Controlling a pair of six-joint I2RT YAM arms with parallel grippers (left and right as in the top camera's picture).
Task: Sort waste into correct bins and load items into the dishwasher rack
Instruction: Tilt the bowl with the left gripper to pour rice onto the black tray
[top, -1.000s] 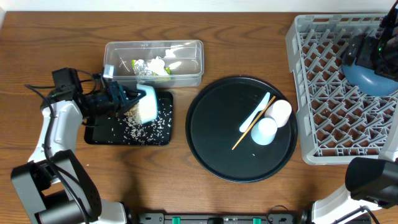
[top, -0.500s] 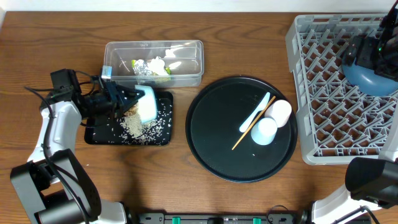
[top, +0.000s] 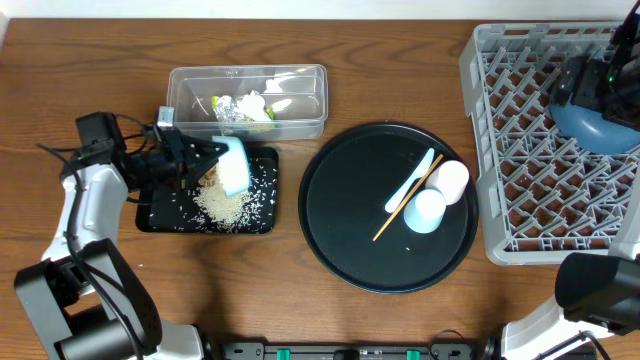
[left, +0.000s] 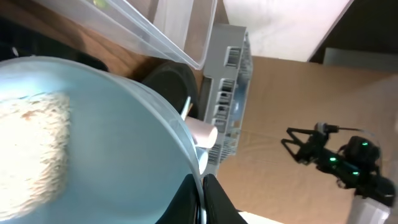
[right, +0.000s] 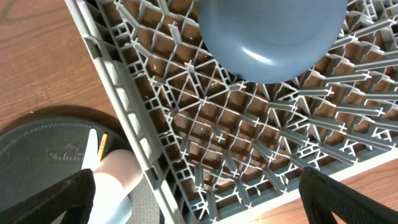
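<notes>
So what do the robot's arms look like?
The left arm has white tube-shaped links, black joints and thin black cables looping off it. The left gripper is black. The right arm looks white and black, with a small green light, and its fingers are black too.

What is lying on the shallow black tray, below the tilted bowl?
Loose white rice grains, one heap and scattered ones, lie on the black tray. The bowl and the left end effector cover its upper part, hiding whatever is there.
</notes>
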